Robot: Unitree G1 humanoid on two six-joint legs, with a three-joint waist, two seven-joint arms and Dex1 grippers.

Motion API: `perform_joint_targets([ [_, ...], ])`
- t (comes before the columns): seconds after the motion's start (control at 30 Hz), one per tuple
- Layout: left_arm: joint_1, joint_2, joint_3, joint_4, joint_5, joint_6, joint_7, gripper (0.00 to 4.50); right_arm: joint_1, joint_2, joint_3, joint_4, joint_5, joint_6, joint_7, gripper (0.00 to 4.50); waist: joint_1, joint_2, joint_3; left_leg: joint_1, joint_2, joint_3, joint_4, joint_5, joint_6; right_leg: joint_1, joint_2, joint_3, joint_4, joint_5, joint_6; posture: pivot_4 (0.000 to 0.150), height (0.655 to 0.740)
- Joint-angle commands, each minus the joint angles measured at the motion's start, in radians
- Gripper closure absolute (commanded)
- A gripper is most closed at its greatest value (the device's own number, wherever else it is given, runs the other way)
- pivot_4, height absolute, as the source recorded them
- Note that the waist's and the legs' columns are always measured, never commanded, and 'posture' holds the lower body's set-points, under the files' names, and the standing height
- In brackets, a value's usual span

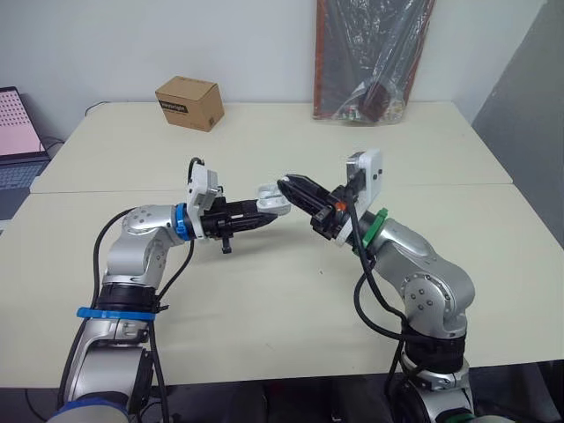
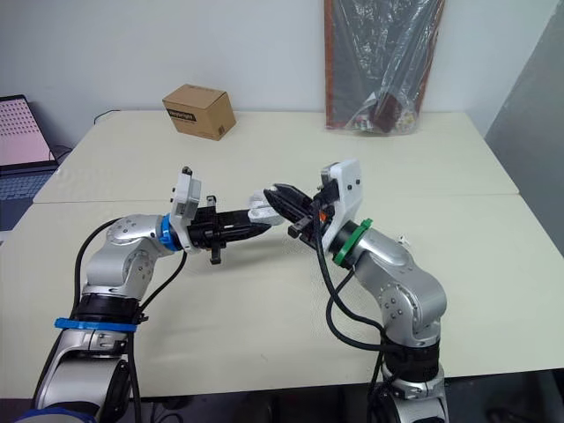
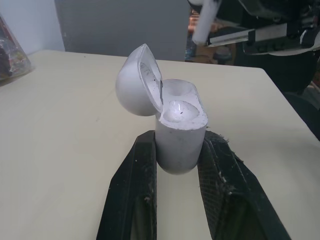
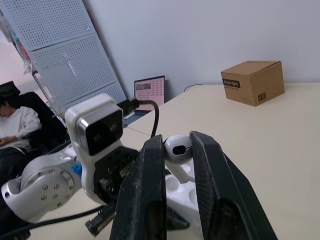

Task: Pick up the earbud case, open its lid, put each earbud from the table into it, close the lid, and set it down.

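1. The left fingers (image 3: pixel 135 190) were clamped on either side of the small white rounded plastic earbud case (image 3: pixel 181 127), which they held up off the pale beige tabletop (image 1: pixel 264 300).
2. The case sat in mid-air over the middle of the tabletop, between the two arms.
3. Its domed white lid (image 3: pixel 135 82) stood swung open on the hinge, tipped back to one side, and the sockets inside were bare to view.
4. In from the right came the right fingers (image 4: pixel 145 190), pinched shut on a glossy white earbud (image 4: pixel 176 149) right at their tips.
5. That earbud hung just over the open mouth of the case, its stem pointing down toward the sockets. Whether it was touching the case could not be told.
6. The tips of the two sets of fingers were very near each other, almost nose to nose around the case.
7. Far off on the left of the tabletop sat a small brown cardboard box (image 1: pixel 189 102) with a dark label, well apart from the action.
8. At the far right a clear plastic bag of dark items (image 1: pixel 374 57) leaned against the wall.
9. An open laptop (image 1: pixel 18 141) sat beyond the left edge.
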State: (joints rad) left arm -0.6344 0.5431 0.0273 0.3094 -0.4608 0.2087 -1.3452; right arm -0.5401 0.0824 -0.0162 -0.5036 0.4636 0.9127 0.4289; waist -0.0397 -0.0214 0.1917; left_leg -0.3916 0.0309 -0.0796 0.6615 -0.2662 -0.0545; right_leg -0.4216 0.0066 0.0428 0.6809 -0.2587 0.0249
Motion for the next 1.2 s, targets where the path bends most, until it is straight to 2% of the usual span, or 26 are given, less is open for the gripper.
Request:
perform_joint_targets([
  [0.03,-0.032,-0.011,0.001,0.002,0.003,-0.027,-0.008,3.74,-0.04,0.006,0.0,-0.02,0.049,0.001,-0.037,4.13,0.0,0.0,0.0,0.0,0.0,0.0,0.0,0.0,0.0,0.0,0.0,0.0,0.0,0.0,0.0,0.15,0.74],
  [1.2,-0.076,-0.078,0.033,0.007,-0.025,-0.028,0.066,3.74,-0.076,-0.021,0.112,0.063,0.05,-0.049,-0.218,4.13,-0.001,0.0,0.0,-0.001,0.0,0.0,0.0,0.0,0.0,0.0,0.0,0.0,0.0,0.0,0.0,0.15,0.74],
])
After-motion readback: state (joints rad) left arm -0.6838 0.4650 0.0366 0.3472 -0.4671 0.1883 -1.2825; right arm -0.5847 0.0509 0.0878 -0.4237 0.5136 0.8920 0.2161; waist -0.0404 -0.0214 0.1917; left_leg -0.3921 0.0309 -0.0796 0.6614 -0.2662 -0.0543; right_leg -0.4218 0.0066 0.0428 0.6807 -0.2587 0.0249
